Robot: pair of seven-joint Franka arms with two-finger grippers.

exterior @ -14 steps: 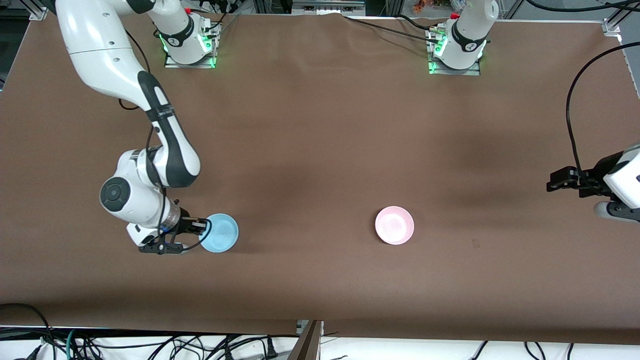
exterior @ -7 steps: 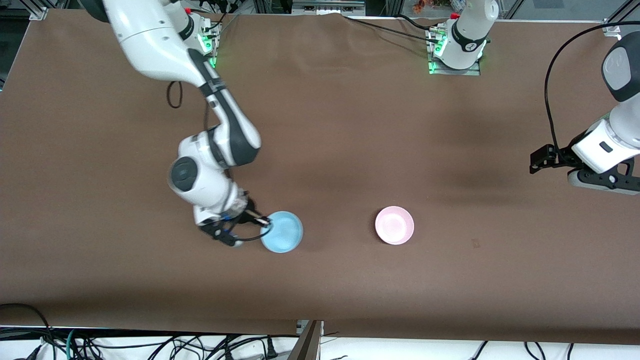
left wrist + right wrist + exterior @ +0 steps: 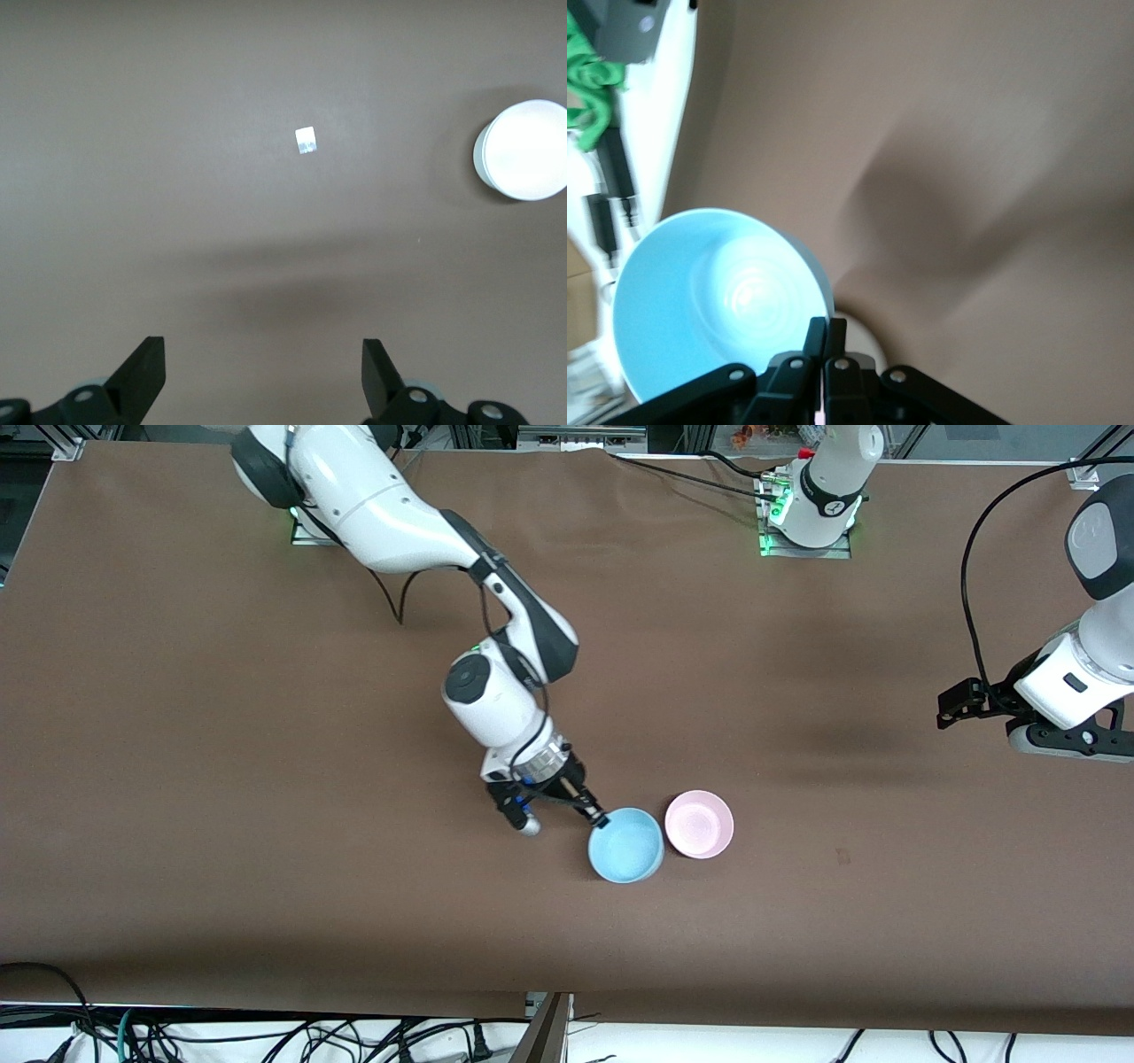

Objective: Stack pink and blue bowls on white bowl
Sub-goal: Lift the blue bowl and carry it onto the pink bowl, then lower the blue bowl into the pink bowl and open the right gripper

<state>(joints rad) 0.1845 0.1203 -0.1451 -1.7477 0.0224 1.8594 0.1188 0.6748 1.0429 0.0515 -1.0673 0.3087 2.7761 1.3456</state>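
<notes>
Right gripper (image 3: 595, 818): pinches blue bowl (image 3: 626, 845) by its rim, carried low | Pink bowl (image 3: 699, 824): on table, at your 2 o'clock from blue bowl, just beside | Left gripper (image 3: 961, 706): spread open, empty, waits near table's left-arm end; pink bowl in its wrist view.

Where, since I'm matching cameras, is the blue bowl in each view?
Front view: blue bowl beside the pink bowl, its rim in the right gripper.
Left wrist view: not in it; left gripper waits open.
Right wrist view: large, against the gripper's shut fingertips.
Shared landmark: the brown table.
</notes>
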